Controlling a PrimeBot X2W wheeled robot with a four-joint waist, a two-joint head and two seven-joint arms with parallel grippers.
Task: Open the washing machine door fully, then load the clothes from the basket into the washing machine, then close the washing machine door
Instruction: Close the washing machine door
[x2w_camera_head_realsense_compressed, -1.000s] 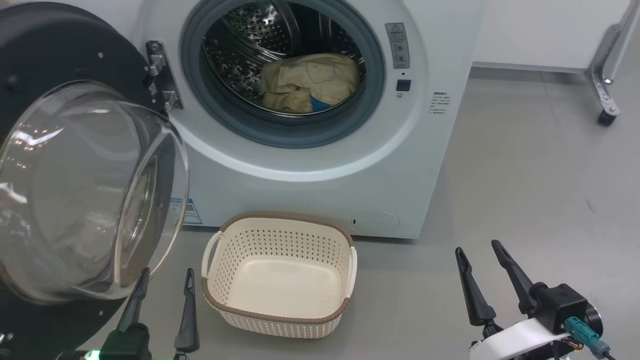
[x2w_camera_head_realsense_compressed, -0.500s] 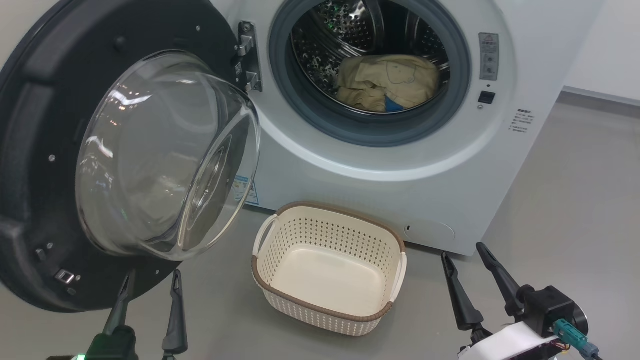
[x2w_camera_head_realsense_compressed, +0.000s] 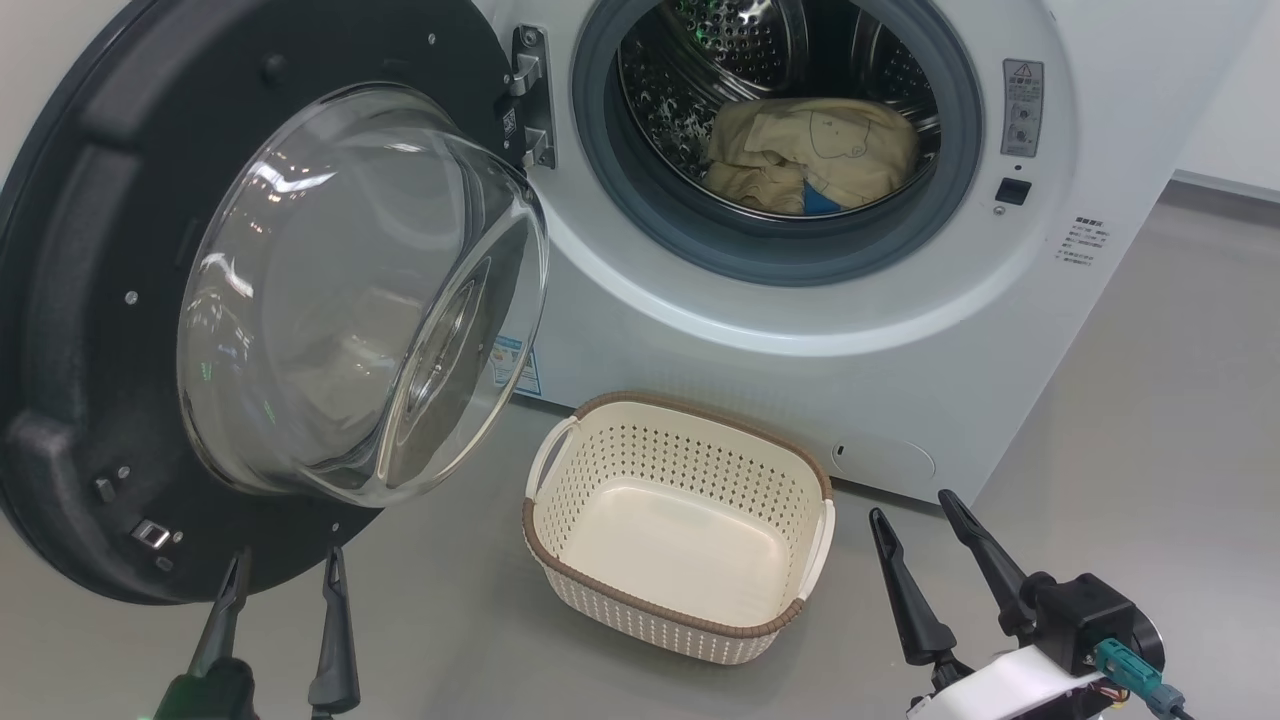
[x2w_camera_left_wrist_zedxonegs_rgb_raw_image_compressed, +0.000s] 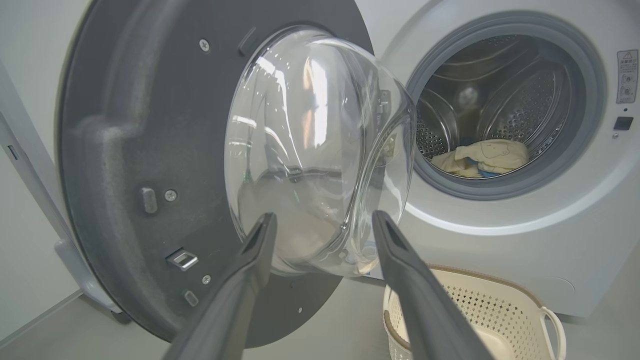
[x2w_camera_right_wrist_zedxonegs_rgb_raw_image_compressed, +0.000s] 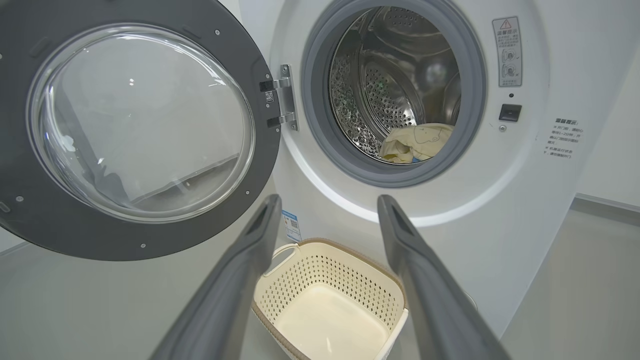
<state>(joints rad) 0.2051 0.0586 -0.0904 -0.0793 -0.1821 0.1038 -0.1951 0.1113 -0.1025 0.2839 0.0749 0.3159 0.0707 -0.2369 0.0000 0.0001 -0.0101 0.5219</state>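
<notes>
1. Now, looking first at the washing machine door (x2w_camera_head_realsense_compressed: 360, 290): swung wide open, hanging just ahead of and above the left claw (x2w_camera_head_realsense_compressed: 285, 555), well off to the left of the right claw (x2w_camera_head_realsense_compressed: 910, 505).
2. Spotting the clothes (x2w_camera_head_realsense_compressed: 810, 165) in a soft yellow heap with a peek of blue, down in the drum (x2w_camera_head_realsense_compressed: 690, 95) of the washing machine (x2w_camera_head_realsense_compressed: 760, 390), far ahead of and above both claws, more on the right claw's side.
3. Finding the basket (x2w_camera_head_realsense_compressed: 690, 465) on the floor (x2w_camera_head_realsense_compressed: 450, 620) between the two claws and just ahead of them, with nothing in it.
4. Holding nothing in either claw, each one spread wide open and touching nothing.
5. Seems finished with the loading, so on to the last step: shutting the door.
6. Next, most likely: getting the left claw round to the far side of the door, then pushing it in a long sweep to the right until shut. Calls for a slow, steady push, with the right claw kept out of the way.
7. Hard to judge the gap between the door's low edge and the basket.
8. Cannot see the door's outer face or its handle; top and left rim cut off at the head view's edge. Cannot count the clothes, and cannot read the tiny words on the sticker (x2w_camera_head_realsense_compressed: 1020, 105).
</notes>
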